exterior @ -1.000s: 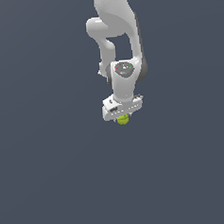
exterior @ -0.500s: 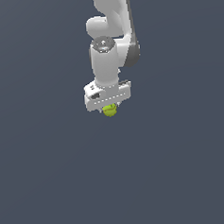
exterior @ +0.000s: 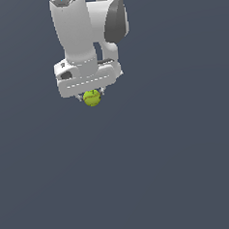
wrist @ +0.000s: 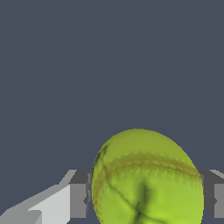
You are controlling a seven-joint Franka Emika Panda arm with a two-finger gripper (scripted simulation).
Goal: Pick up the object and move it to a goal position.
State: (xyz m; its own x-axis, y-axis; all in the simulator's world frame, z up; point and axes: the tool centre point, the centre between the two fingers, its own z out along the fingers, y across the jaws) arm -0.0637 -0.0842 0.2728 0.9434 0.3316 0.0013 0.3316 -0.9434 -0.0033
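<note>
The white two-fingered gripper (exterior: 91, 96) was clamped on the small yellow-green ball with thin dark seam lines (exterior: 91, 98), which hung just under the broad white hand. In the wrist view the ball (wrist: 148, 178) sat squeezed between the grey fingers (wrist: 78, 194), touching both pads, over the plain grey-blue ground (exterior: 169, 170).

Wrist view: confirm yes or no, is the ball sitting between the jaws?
Yes: the ball fills the gap between the jaws, with a grey fingertip pressed against each side.

Plain dark grey-blue surface (exterior: 178, 170) throughout; nothing seen resting on it.
</note>
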